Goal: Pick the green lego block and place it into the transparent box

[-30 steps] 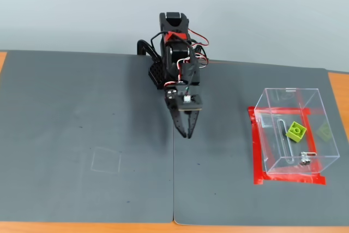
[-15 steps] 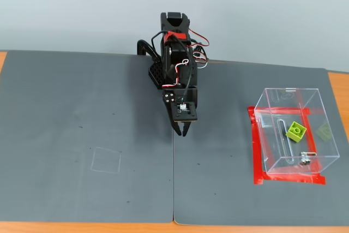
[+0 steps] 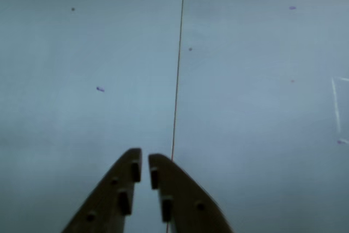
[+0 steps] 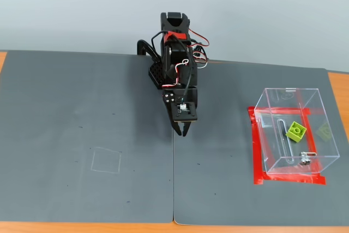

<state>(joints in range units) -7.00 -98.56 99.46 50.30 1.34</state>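
green lego block (image 4: 296, 131) lies inside transparent box (image 4: 316, 100); hand (image 4: 180, 132) empty, nearly closed.

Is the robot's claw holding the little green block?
No, the green lego block sits inside the transparent box, while the gripper hangs empty over the grey mat, well apart from it.

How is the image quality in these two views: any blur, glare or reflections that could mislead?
Wrist view: soft and bluish; the dark two-finger gripper and grey mat lack crisp edges. Fixed view: sharp, evenly lit, weak shadows; the clear acrylic box shows a faint green reflection beside the lime-green studded lego block, with little glare.
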